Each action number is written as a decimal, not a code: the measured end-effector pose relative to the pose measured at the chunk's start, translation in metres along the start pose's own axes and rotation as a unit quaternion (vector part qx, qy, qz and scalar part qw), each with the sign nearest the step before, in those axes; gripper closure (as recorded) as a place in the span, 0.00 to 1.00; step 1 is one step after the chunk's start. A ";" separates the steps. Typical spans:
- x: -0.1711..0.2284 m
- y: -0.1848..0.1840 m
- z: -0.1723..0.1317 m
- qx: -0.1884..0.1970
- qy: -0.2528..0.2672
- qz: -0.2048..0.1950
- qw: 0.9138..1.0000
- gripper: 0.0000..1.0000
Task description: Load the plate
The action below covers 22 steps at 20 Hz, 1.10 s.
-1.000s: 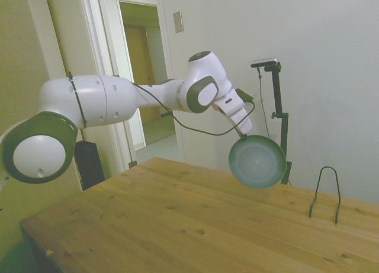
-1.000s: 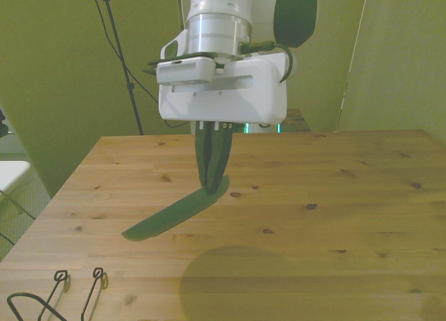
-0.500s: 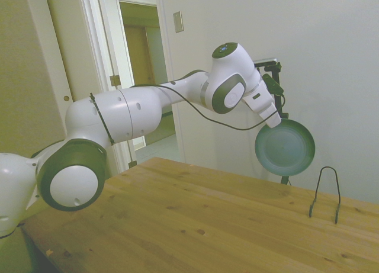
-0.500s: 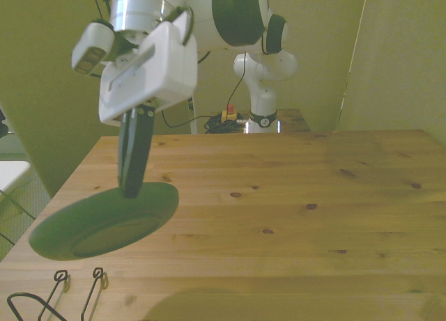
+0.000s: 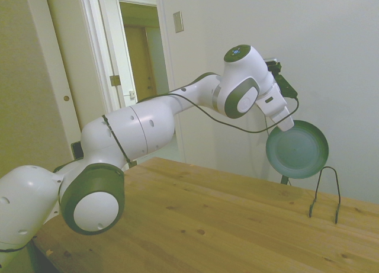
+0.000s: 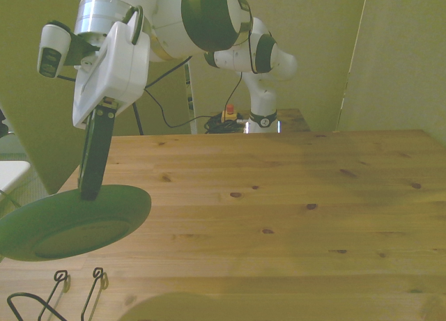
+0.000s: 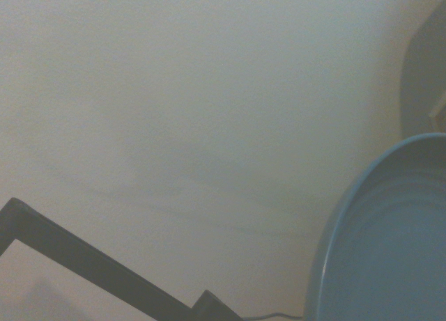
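**A:** Wooden table [image 5: 195,225] fills the floor of this one, pale wall behind, and the arm [image 5: 148,128] stretched right out across it. Where's the plate?

**B:** Plate [image 5: 297,149] is up in the air, well clear of the wood, hanging from the gripper [image 5: 289,124]. The claw is pinched on the rim at the top edge, so the disc dangles below it, tilted, face turned partly out. In the front view the plate [image 6: 70,222] sits above and just behind the rack [image 6: 56,293].

**A:** And the rack itself?

**B:** Thin black wire rack [image 5: 325,193], standing on the table, its loops upright. From the side the plate's lower edge is near the top of a loop, slightly to the arm's side of it. Not touching, as far as I can tell.

**A:** So what makes this step go well?

**B:** I'd say get the plate fully on edge first, parallel to the gap between the wires. Then centre it over the gap and come down slowly. A rim pinch is a small hold, so any knock on a wire could twist the plate in the fingers or tip the light rack.

**A:** And letting go?

**B:** Only once the bottom edge is seated in the rack, I'd reckon.
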<state>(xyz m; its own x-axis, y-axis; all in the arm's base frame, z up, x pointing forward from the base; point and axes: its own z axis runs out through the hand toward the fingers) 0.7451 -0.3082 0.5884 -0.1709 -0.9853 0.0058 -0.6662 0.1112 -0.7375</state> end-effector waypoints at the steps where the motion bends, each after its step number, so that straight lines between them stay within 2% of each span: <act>1: 0.002 0.000 0.000 0.004 -0.001 0.003 1.000 1.00; 9: 0.045 0.009 0.008 0.059 0.006 0.039 0.997 1.00; 13: 0.058 0.015 0.011 0.062 0.008 0.048 0.997 1.00; 22: 0.080 0.040 0.042 0.067 0.024 0.061 0.996 1.00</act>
<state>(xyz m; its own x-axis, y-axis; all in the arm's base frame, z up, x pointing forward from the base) 0.7353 -0.3885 0.5310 -0.2805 -0.9580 -0.0599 -0.5368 0.2084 -0.8175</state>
